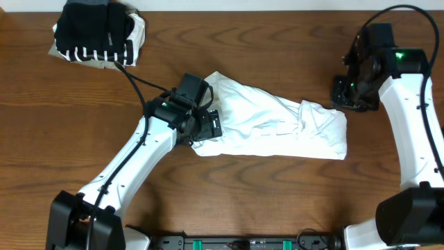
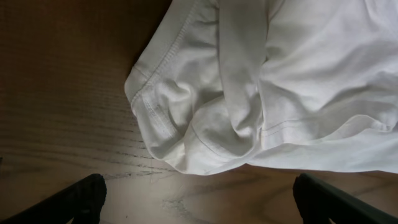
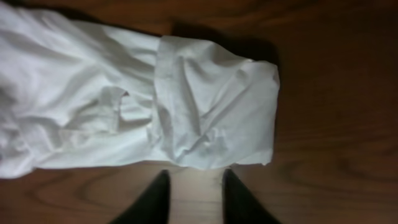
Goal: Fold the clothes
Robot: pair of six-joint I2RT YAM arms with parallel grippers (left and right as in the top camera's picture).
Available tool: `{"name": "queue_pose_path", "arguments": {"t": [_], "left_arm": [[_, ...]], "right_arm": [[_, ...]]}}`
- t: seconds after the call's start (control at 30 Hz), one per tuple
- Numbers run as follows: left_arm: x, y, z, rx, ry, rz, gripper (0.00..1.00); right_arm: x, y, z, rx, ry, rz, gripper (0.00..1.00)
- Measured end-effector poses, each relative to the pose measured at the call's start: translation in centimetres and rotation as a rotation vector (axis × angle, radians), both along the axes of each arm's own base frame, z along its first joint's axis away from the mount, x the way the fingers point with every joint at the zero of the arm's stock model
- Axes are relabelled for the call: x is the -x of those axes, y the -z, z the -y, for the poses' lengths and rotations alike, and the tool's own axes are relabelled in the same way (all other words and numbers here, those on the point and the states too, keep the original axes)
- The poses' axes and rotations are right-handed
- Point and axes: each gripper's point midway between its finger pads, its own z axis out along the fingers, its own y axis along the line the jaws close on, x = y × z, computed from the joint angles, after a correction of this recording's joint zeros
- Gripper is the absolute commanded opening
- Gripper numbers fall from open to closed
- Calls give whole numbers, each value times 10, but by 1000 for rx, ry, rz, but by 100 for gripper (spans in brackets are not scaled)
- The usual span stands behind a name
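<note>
Dark wooden table [image 1: 277, 201] is carrying a crumpled white T-shirt [image 1: 270, 121], which is lying stretched out across its middle. The left gripper [image 2: 199, 182] is hovering at the shirt's hemmed left end, fingers spread wide and gripping nothing. The right gripper [image 3: 196, 180] is hanging just off the shirt's right end, fingers slightly parted and empty. A black and striped pile [image 1: 97, 31] is sitting well beyond the shirt's left end.

Robot lab: wooden table [image 1: 277, 201], cabled arms [image 1: 132, 160].

Work surface: wooden table [image 1: 277, 201], dark brown.
Grain runs lengthwise across the whole top. A pale strip [image 1: 243, 5] lies beyond its far edge; a black rail [image 1: 229, 243] with green fittings borders the near edge.
</note>
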Motion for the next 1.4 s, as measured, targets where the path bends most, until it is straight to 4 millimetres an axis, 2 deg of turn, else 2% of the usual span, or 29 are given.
{"name": "queue_pose_path", "arguments": {"t": [0.03,0.13,0.37,0.5,0.73,0.93,1.07,1.23,1.33,1.4], "left_arm": [[0,0,0,0,0,0,98],[0,0,0,0,0,0,98],[1,1,0,-1,0,-2,98],[2,1,-1,-3,0,-6,98],[1,1,-1,-2,0,-5,98],[1,1,0,-1,0,-3,98],[1,1,0,-1,0,-3,98],[1,1,0,-2,0,-4,98],[1,1,0,-1,0,-4,98],[1,1,0,-1,0,-4,98]], "right_arm": [[1,4,2,-2,4,-5,2],[1,26,2,-37,17,-16,1],[0,86,-31,-227,-20,14,1],[5,111,-42,-300,-17,30,1],[35,140,-56,-386,6,-40,1],[57,158,-58,-398,30,-95,1],[64,163,-57,-397,41,-113,1],[66,159,-57,-393,49,-135,1],[64,142,-55,-384,46,-149,5],[56,118,-51,-356,42,-122,19]]}}
